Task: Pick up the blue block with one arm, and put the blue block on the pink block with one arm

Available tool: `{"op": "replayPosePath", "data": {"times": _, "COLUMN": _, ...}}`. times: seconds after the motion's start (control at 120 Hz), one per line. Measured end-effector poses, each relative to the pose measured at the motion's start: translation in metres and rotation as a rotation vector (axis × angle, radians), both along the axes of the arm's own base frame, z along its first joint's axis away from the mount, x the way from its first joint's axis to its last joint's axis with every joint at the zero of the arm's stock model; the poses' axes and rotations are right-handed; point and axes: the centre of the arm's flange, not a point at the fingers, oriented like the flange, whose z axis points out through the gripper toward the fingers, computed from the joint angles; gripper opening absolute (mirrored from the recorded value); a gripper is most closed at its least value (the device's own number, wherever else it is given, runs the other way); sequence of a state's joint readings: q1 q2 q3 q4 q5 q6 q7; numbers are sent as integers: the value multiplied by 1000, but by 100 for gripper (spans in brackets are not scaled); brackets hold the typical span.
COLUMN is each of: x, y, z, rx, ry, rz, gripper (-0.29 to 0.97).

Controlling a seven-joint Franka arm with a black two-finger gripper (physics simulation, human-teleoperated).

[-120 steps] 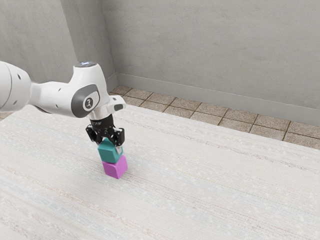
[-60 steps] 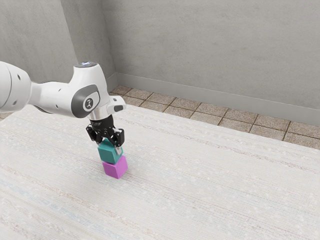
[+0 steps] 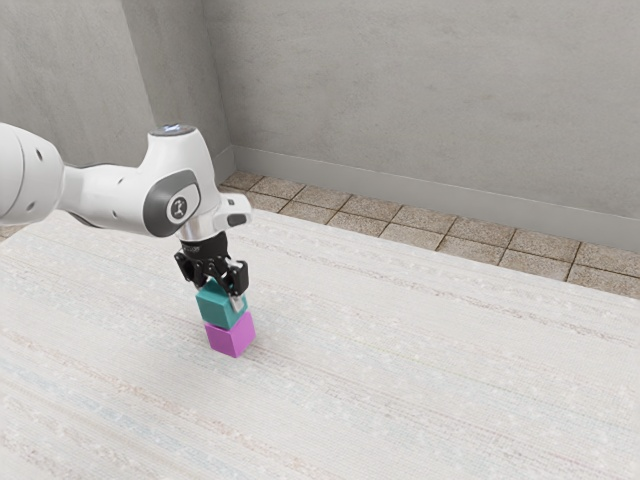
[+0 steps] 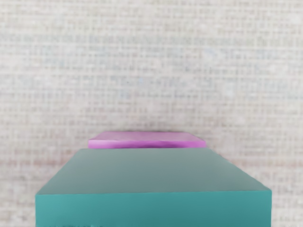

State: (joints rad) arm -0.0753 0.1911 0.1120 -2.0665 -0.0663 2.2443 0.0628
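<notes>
looking at the exterior view first: left of centre, the gripper sits right over the blue block, which rests stacked on the pink block on the table. can't tell if the fingers are clamping it or loose around it. wrist view: blue block along the lower edge, pink sliver peeking past it, so it looks squarely lined up imo.

The arm comes in from the exterior view's left, higher than the blue block. At the wrist it bends down. The black gripper points straight down and hangs directly over the blue block, its tip at the block's top.
</notes>
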Motion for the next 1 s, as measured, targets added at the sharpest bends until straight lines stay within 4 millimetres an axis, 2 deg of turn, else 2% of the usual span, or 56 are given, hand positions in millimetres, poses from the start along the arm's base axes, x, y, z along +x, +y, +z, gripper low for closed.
{"op": "replayPosePath", "data": {"times": 0.383, "x": 1, "y": 0, "z": -1, "rx": -4, "ry": -1, "rz": -35, "gripper": 38}}
{"op": "replayPosePath", "data": {"times": 1.0, "x": 1, "y": 0, "z": -2, "rx": -19, "ry": -1, "rz": 14, "gripper": 38}}
